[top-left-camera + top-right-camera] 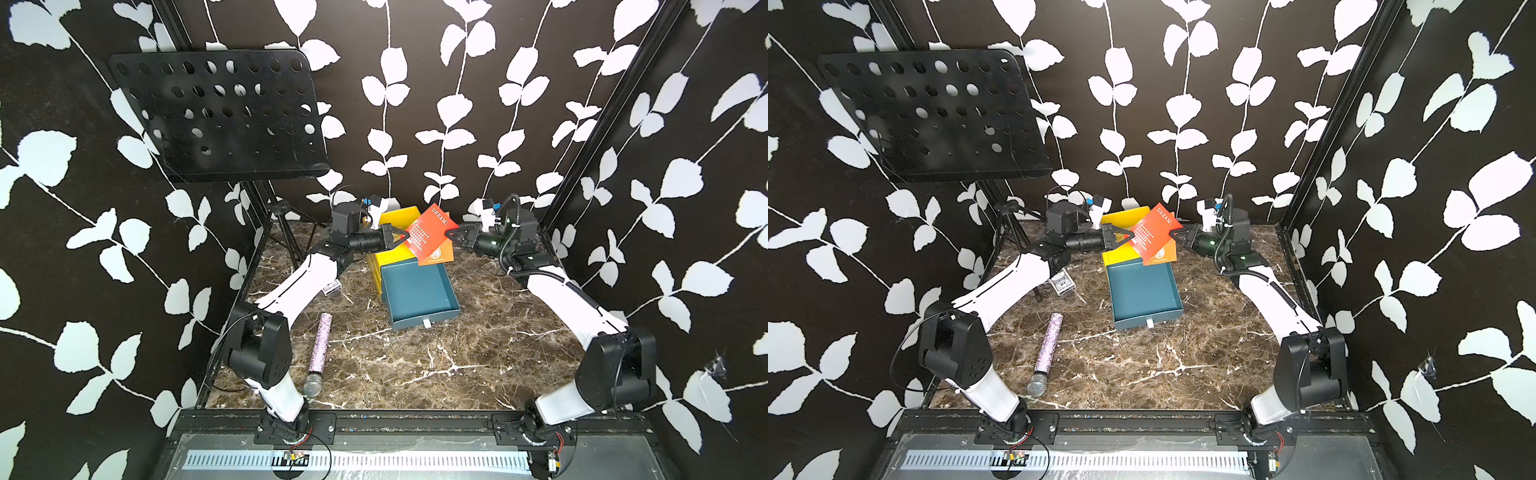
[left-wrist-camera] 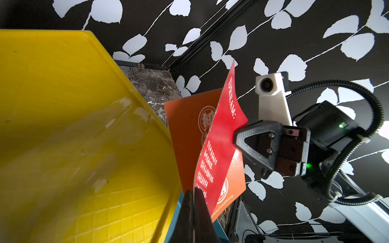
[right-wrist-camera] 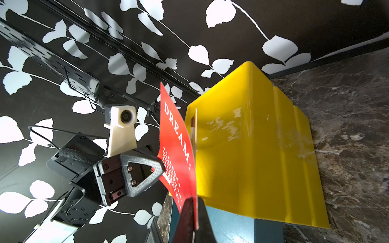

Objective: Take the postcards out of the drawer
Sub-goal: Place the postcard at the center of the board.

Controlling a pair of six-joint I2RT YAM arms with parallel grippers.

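Observation:
Two postcards hang in the air above the back of the open teal drawer (image 1: 419, 295) (image 1: 1144, 291). The front one is red (image 1: 430, 232) (image 1: 1152, 232) (image 2: 221, 147) (image 3: 176, 136) with white "DREAM:" lettering. An orange one (image 1: 440, 254) (image 1: 1163, 257) (image 2: 185, 126) sits behind it. My left gripper (image 1: 407, 237) (image 1: 1133, 236) (image 2: 193, 195) is shut on the cards' left edge. From the other side, my right gripper (image 1: 449, 233) (image 1: 1172, 235) (image 3: 194, 202) is shut on their right edge. Only the drawer's teal floor shows inside it.
The drawer sticks out of a yellow cabinet (image 1: 395, 218) (image 2: 73, 126) (image 3: 252, 147) at the back wall. A small patterned card box (image 1: 1062, 284) lies left of it and a glittery microphone (image 1: 318, 353) nearer the front. A black perforated music stand (image 1: 220, 112) rises at the back left.

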